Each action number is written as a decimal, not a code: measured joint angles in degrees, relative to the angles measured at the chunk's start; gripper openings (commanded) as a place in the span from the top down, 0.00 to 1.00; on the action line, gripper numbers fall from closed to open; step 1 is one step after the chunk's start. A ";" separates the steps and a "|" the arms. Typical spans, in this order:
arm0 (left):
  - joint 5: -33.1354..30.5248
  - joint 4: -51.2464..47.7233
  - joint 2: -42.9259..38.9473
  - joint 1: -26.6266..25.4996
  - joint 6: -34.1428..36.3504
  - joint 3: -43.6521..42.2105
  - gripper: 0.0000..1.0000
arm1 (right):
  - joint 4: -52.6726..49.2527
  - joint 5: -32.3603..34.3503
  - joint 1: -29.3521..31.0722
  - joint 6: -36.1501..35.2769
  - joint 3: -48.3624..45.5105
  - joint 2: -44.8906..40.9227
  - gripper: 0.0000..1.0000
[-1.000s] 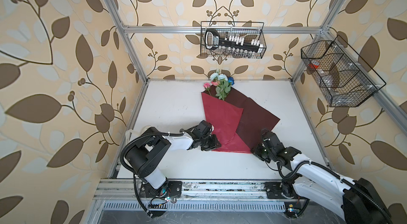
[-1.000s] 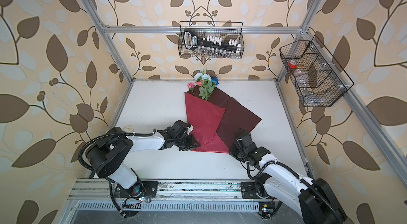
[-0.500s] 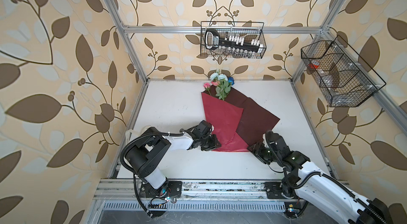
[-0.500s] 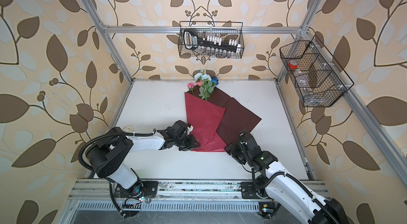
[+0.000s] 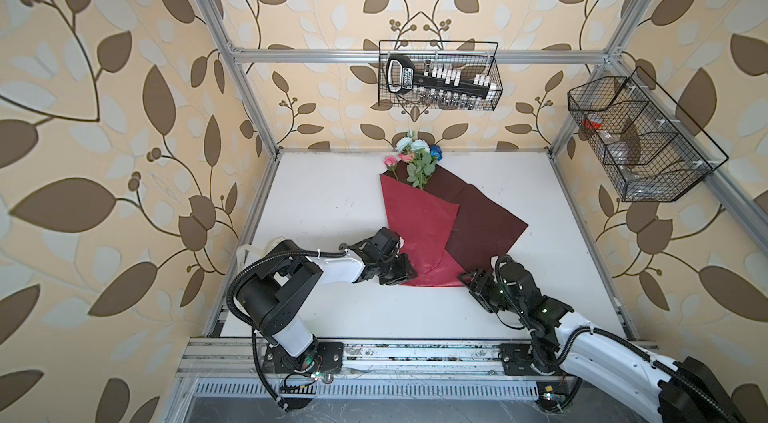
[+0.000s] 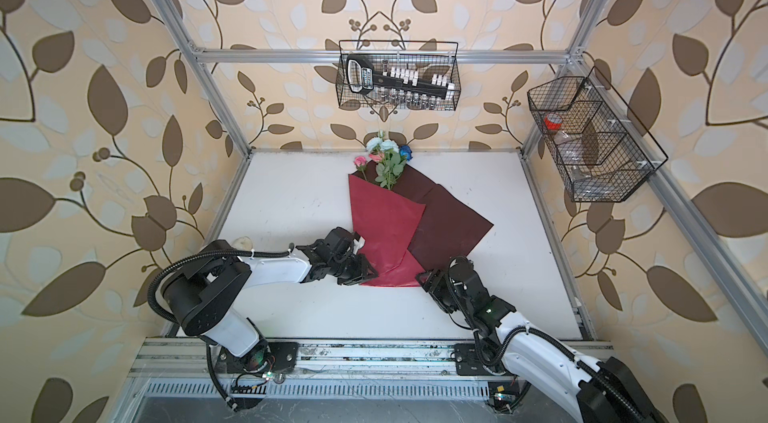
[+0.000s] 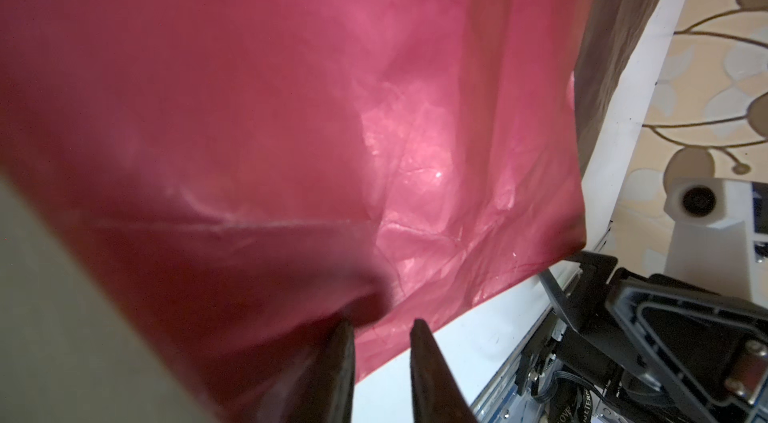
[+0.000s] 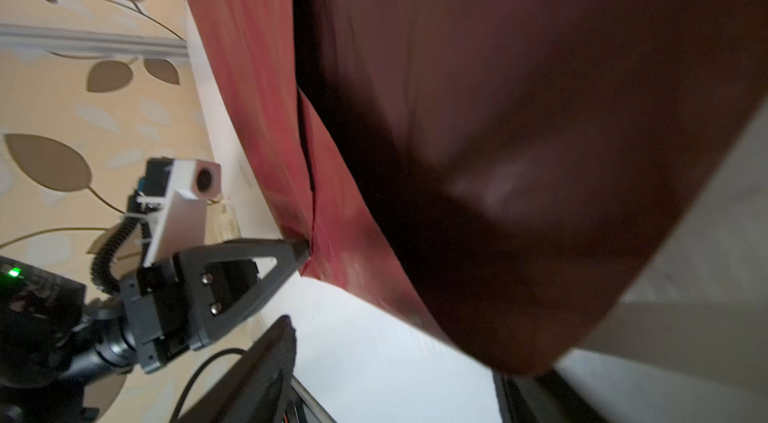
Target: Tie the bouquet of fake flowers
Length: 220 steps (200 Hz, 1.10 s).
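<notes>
Bouquet of fake flowers (image 5: 417, 161): blooms at the middle of the worktop's (image 5: 324, 200) far edge; stems hidden inside the red wrapping sheet (image 5: 417, 225).
Wrap: partly folded over, untied, narrowing toward the near edge.
My left gripper (image 5: 407, 274): narrow, pinching the wrap's left fold.
My right gripper (image 5: 470, 278): jaws wide, empty, just beside the wrap's near corner.
Risk: if my pinch slips, the fold likely springs open.

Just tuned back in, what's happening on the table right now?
The fake flowers lie on a red wrapping sheet on the table, one side folded over the stems. The left gripper appears to pinch the sheet's near edge. The right gripper sits open by the sheet's near right corner, holding nothing. Nothing is tied yet.
</notes>
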 measured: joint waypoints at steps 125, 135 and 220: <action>0.13 -0.04 0.00 0.02 0.02 0.00 0.74 | 26.69 2.01 -17.00 -12.98 3.67 24.33 0.19; 0.13 -0.04 0.00 0.02 0.02 0.00 0.74 | 27.39 0.11 -18.60 -14.60 5.55 27.39 0.22; 0.13 -0.70 -0.63 0.00 0.26 -0.04 0.69 | 22.08 -4.70 -27.65 -26.73 18.62 34.73 0.61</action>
